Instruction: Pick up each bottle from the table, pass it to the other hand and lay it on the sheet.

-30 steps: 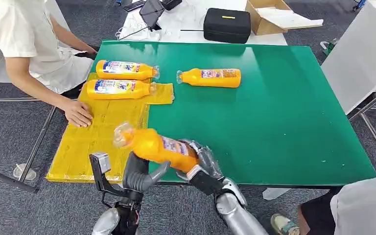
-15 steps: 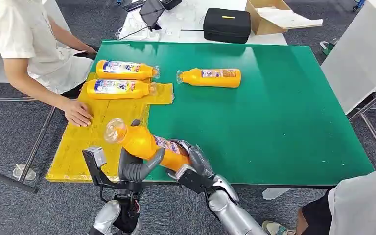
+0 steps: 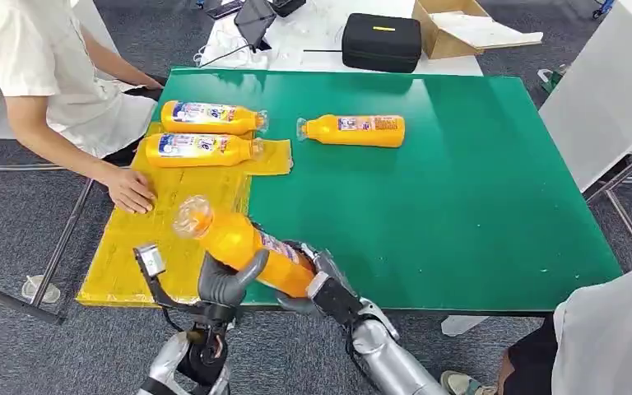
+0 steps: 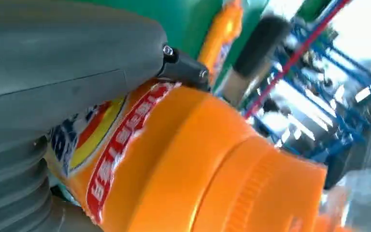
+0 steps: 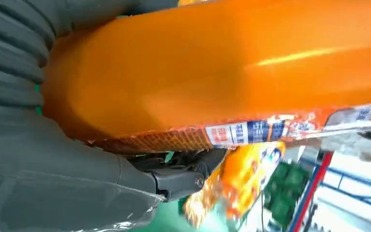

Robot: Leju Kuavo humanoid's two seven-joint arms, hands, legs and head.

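I see the orange bottle (image 3: 243,245) up in the air, above the near edge of the green table (image 3: 461,206), right where the yellow sheet (image 3: 164,222) ends. It is tilted, with its clear cap end up and to the left. My right hand (image 3: 325,284) wraps its fingers around the bottom end of the bottle. My left hand (image 3: 226,284) curls its fingers around the middle of the same bottle from below. Up close, my left wrist camera shows the thick grey thumb (image 4: 72,58) pressed on the bottle's label.

Two more orange bottles lie flat on the far end of the sheet, one bottle (image 3: 212,118) behind the other bottle (image 3: 202,149). A fourth bottle (image 3: 352,130) lies on the bare green table, near them.

A person's hand (image 3: 132,191) rests flat on the sheet's left edge. A black case (image 3: 381,41) sits on the white table past the green one.
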